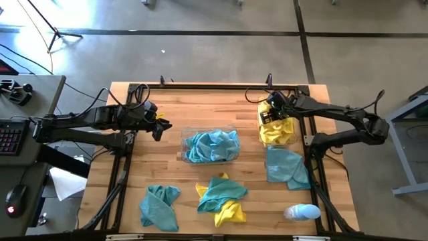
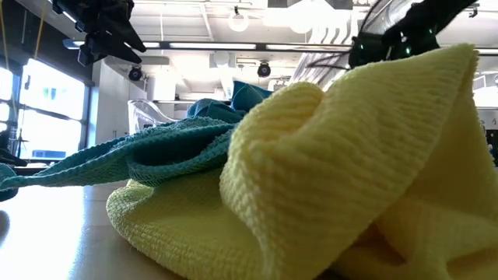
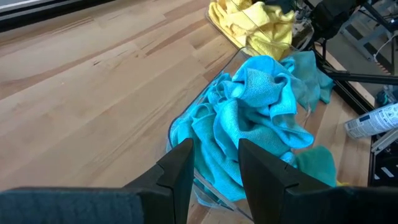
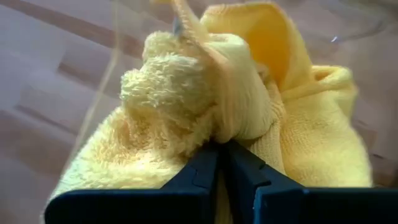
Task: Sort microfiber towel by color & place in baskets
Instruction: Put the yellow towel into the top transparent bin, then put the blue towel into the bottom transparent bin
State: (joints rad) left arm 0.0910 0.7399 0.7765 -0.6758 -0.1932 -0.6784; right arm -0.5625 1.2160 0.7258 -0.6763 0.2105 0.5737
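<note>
A clear basket in the table's middle holds several teal towels, also seen in the left wrist view. A second clear basket near the right edge holds yellow towels. My right gripper is over it, shut on a yellow towel. My left gripper hovers open left of the middle basket, its fingers empty. Loose on the table lie a teal towel, another teal towel and a teal towel over a yellow one. My right gripper pinches a bunched fold of the yellow towel between its two fingers, coming from above and pointing down. Several layers are gathered in the pinch. The towel spreads out below the fingers onto the yellow cloth in the right basket.
A small pale bottle lies near the table's near right corner. The mixed teal and yellow pile sits right before the low camera. Bare wood lies between the left gripper and the near-left teal towel.
</note>
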